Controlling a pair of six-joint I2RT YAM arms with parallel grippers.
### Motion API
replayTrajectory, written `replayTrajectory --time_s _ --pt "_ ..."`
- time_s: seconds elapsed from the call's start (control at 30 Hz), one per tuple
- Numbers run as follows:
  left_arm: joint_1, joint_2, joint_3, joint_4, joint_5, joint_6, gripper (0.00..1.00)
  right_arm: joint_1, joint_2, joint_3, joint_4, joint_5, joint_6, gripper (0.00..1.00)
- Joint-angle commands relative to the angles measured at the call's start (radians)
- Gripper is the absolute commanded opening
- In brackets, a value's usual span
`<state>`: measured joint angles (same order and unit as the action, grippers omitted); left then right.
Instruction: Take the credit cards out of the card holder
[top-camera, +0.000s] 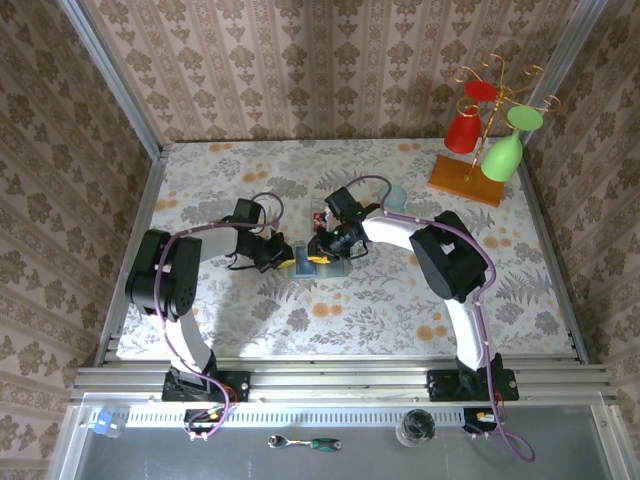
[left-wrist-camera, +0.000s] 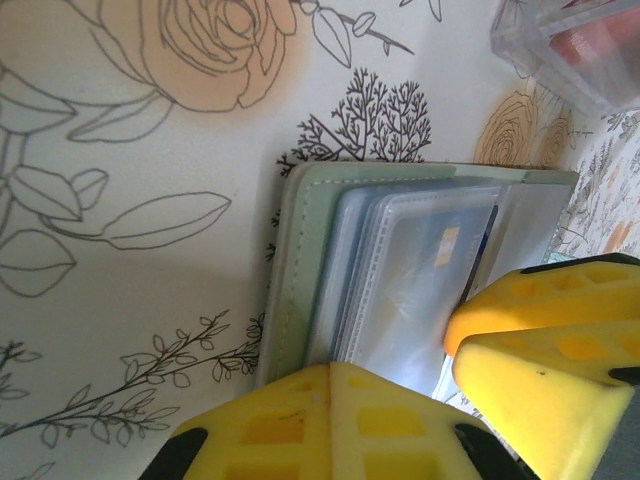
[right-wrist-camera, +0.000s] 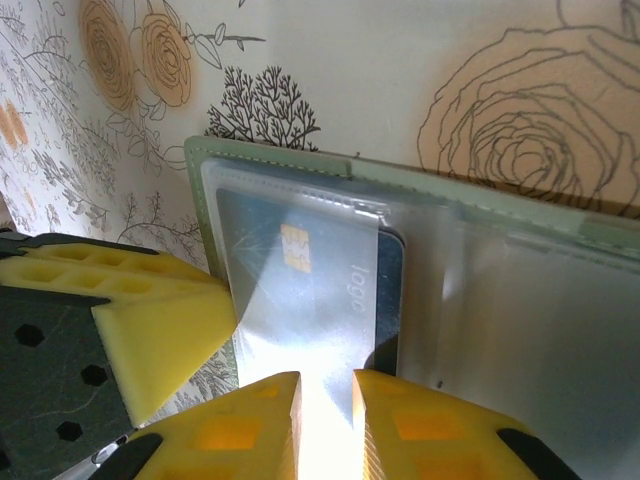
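**Kid:** Right pincer (right-wrist-camera: 325, 392) is nearly closed at the wallet's (right-wrist-camera: 300, 160) open edge, with something shiny between its fingers. Is it the card or just the clear pocket (right-wrist-camera: 225, 192)? I can't tell.

**Friend:** Where's the blue card (right-wrist-camera: 300, 270)?

**Kid:** Inside the wallet, under that pocket. Left pincer (left-wrist-camera: 330, 400) is shut tight and looks to be pressing on the wallet's rim.

**Friend:** If the right one pinches the pocket too, the whole wallet might lift.

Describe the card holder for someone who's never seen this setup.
On the floral table, go to the centre, where the left pincer and right pincer meet. The card holder lies open there: a grey-green wallet with clear sleeves, a dark chip card showing through. Unlike the pale teal cup nearby, it is flat, with stitched edges.
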<state>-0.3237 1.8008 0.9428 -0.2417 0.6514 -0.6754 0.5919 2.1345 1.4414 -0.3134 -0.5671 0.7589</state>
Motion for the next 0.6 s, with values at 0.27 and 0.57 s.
replayTrajectory --time_s 0.27,0.57 --pt "0.011 0.02 -0.013 -0.015 0.002 0.032 0.07 0.008 0.011 0.03 -0.101 0.073 -0.061 0.27" --pt "0.014 0.028 -0.013 -0.021 -0.001 0.037 0.07 0.008 -0.013 0.031 -0.137 0.12 -0.088 0.29"
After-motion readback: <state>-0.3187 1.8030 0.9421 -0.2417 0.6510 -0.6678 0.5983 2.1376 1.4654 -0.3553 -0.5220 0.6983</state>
